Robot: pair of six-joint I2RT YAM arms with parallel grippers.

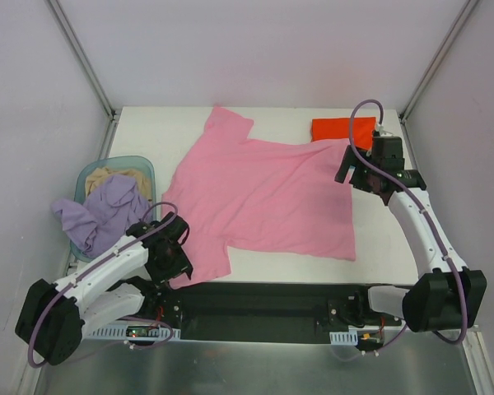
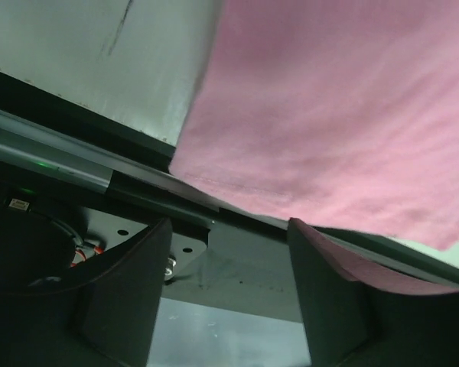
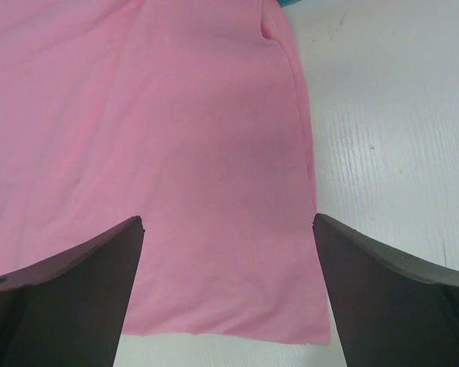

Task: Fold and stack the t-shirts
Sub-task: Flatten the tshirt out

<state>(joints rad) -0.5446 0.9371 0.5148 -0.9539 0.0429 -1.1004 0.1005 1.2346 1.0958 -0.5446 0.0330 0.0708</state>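
A bright pink t-shirt (image 1: 263,193) lies spread flat across the middle of the table. An orange-red t-shirt (image 1: 343,129) lies folded at the back right. A pale lavender t-shirt (image 1: 103,212) hangs over the basket at the left. My left gripper (image 1: 174,262) is open and empty at the pink shirt's near-left sleeve, which shows in the left wrist view (image 2: 344,115). My right gripper (image 1: 351,170) is open and empty well above the shirt's bottom hem at the right, seen in the right wrist view (image 3: 176,153). A bit of teal cloth shows at the pink shirt's right edge.
A round light-blue basket (image 1: 96,177) with tan cloth inside stands at the left edge. The black rail (image 1: 263,304) of the arm bases runs along the near edge. White walls close in the table.
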